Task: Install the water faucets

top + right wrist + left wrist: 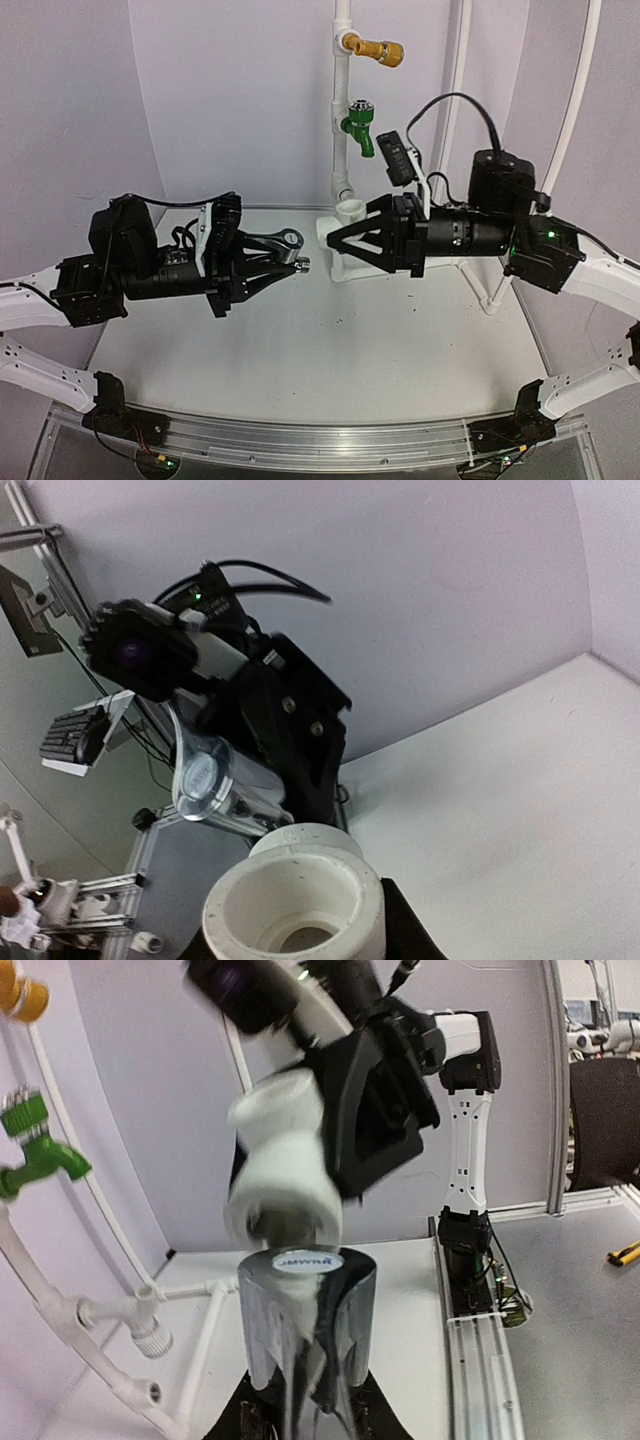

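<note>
My left gripper (296, 262) is shut on the shiny silver tap (283, 243), whose lever handle points back to the left above the table. In the left wrist view the tap (305, 1320) stands out from my jaws, its round end face just under the white fitting (285, 1175). My right gripper (335, 242) is shut on that white fitting (338, 222) and faces the left gripper. In the right wrist view the fitting (295, 900) shows its open round socket, and the tap (215, 780) hangs close beyond it. The two parts are almost touching. I cannot tell whether they meet.
A white pipe frame (343, 100) stands at the back with a yellow-brass tap (378, 48) and a green tap (358, 125); its base pipes (345, 270) lie under the grippers. Curved white poles (575, 90) rise at the right. A metal rail (300, 440) runs along the front edge.
</note>
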Action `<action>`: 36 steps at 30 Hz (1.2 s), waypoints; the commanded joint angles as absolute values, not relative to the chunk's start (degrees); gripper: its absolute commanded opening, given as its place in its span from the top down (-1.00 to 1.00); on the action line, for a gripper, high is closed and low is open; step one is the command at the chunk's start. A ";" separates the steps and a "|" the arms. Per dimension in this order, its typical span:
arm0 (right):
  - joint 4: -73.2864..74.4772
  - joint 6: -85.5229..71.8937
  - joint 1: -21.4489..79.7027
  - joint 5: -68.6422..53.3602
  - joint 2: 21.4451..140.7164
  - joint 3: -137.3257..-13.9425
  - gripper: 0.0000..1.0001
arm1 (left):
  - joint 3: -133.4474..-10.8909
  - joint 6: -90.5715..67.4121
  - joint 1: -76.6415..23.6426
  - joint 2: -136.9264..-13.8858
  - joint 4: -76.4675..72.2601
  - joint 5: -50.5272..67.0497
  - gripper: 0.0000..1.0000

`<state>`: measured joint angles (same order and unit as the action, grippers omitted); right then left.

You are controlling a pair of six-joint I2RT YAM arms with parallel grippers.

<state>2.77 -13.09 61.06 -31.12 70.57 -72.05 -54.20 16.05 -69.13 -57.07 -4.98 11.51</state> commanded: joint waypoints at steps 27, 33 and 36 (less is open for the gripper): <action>27.51 50.30 61.13 -1.81 76.51 -59.79 1.00 | -47.28 -37.96 -69.05 -55.62 -4.59 -15.34 1.00; 29.87 56.93 61.13 -4.03 81.50 -57.06 1.00 | -47.23 -38.88 -68.97 -55.06 -2.53 -18.22 1.00; 30.59 61.64 61.09 -6.29 84.41 -57.63 1.00 | -47.29 -39.19 -68.90 -55.79 -2.25 -18.08 1.00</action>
